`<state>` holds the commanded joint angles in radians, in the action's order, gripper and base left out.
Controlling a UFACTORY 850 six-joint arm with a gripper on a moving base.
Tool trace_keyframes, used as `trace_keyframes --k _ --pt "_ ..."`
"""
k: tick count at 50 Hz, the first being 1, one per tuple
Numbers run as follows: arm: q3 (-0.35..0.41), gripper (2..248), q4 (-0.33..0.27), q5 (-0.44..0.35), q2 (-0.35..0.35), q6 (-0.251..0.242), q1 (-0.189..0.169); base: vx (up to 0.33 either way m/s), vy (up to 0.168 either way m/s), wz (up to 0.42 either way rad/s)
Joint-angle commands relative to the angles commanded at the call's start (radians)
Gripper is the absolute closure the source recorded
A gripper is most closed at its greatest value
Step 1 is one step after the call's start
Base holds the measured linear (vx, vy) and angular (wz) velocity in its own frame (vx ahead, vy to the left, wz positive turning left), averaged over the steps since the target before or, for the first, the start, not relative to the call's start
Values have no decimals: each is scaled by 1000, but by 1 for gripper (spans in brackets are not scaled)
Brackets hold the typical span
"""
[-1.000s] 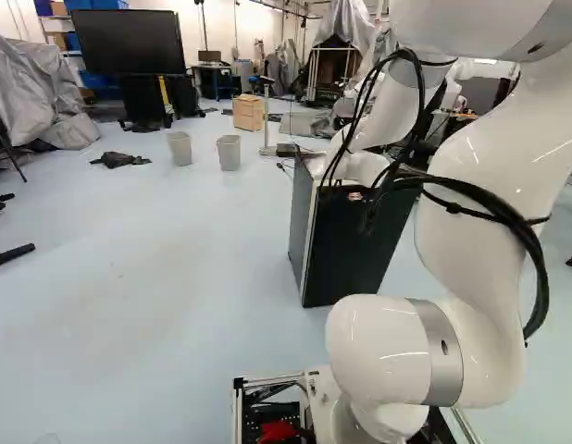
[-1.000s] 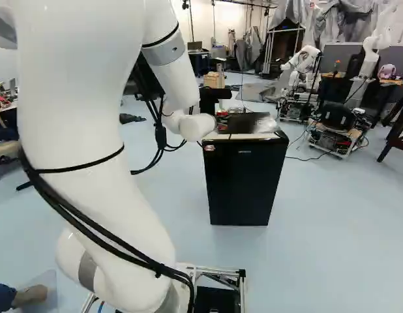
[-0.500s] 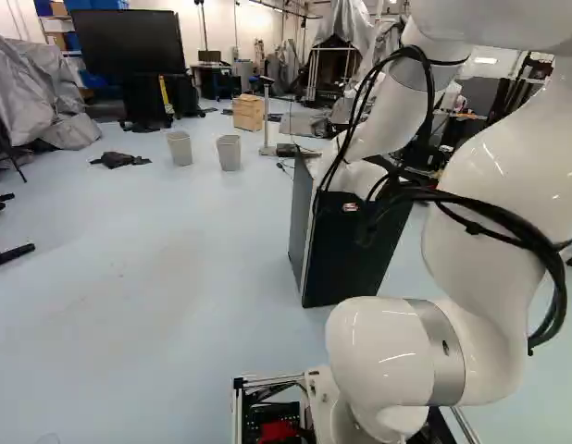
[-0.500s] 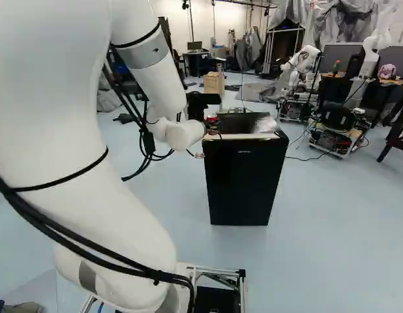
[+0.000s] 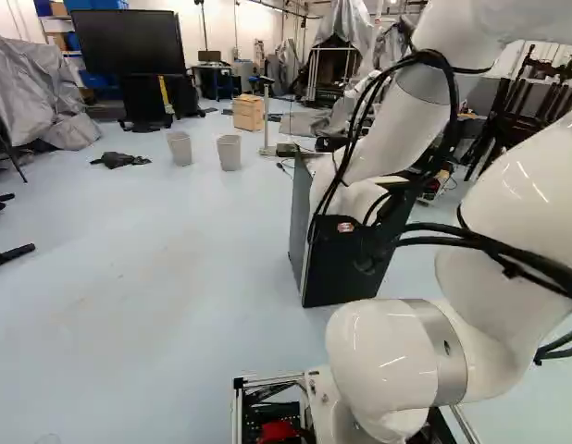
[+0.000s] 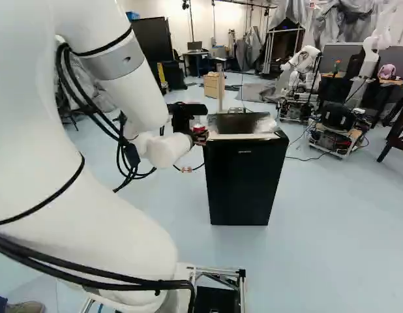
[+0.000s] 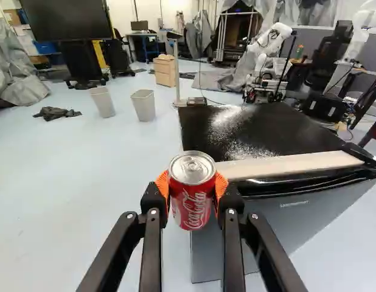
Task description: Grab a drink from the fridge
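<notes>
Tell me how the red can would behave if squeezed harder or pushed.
The red can looks thin-walled, so a harder squeeze from the orange pads could dent it. Its smooth, glossy side may slip if the grip loosens. Being round, it would probably roll if pushed while on its side.

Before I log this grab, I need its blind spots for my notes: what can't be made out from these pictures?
- Fridge interior: hidden by its own front, right base view.
- Far side of the can: turned away, wrist view.
- Gripping faces of the orange pads: covered by the can, wrist view.
- The can in the left base view: behind the arm.
- The arm's upper part: cut off by the top edge, both base views.
</notes>
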<state>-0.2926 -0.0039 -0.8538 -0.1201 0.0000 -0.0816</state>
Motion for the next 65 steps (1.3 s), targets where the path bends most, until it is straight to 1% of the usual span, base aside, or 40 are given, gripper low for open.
trace_keyframes --k 15,36,50,65 --pt "90 157 2 -8 -70 0 36 0 0 0" --pt "173 157 3 -16 -134 0 69 0 0 0" --pt "199 157 4 -18 -154 0 79 0 0 0" --pt "205 157 4 -19 -159 0 82 0 0 0"
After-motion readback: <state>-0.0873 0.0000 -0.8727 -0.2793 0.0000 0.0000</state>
